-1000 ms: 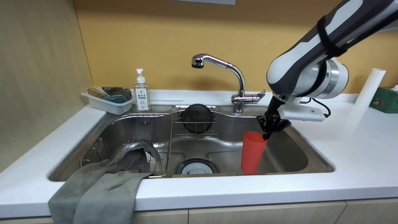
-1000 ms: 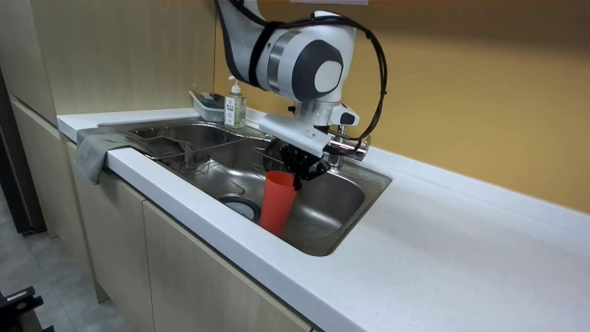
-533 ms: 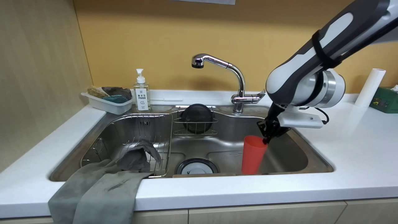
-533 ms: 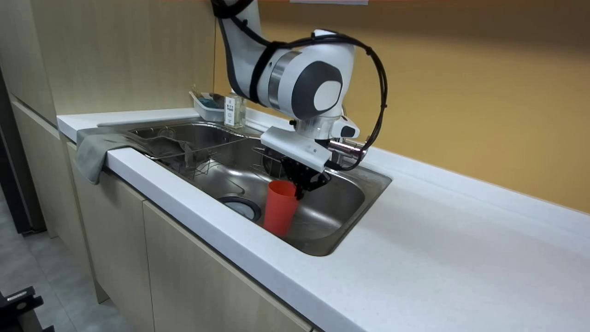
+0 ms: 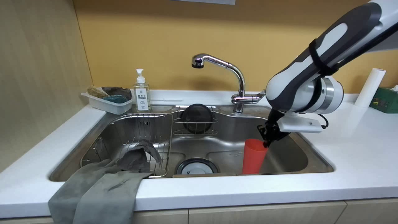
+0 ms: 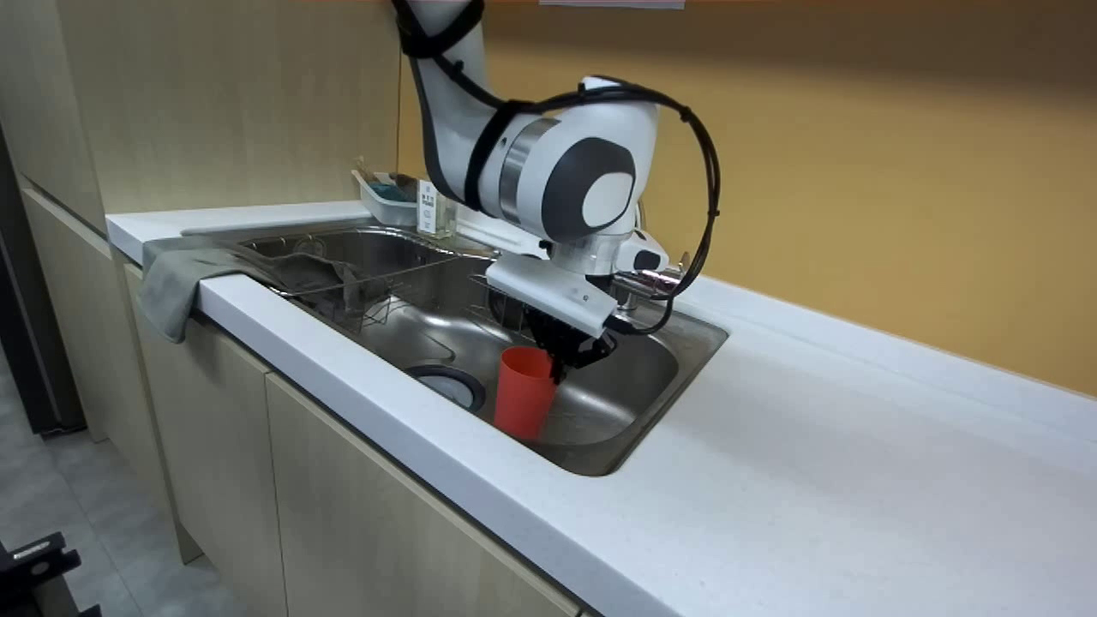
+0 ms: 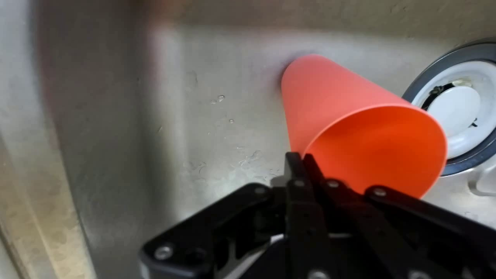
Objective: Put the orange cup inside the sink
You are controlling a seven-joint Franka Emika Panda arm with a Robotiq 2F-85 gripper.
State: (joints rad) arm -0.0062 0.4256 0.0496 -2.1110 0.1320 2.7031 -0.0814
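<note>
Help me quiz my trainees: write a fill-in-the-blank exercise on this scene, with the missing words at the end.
The gripper holds the cup by its top edge, or ____.
In both exterior views, the cup's open end faces ____.
In the wrist view, a round ____ shows in the floor of the sink.
In an exterior view, the box beside the white roll is coloured ____.

Missing words: rim; up; drain; green.

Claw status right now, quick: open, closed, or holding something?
Claw: closed, holding the red-orange tumbler by its rim.
</note>
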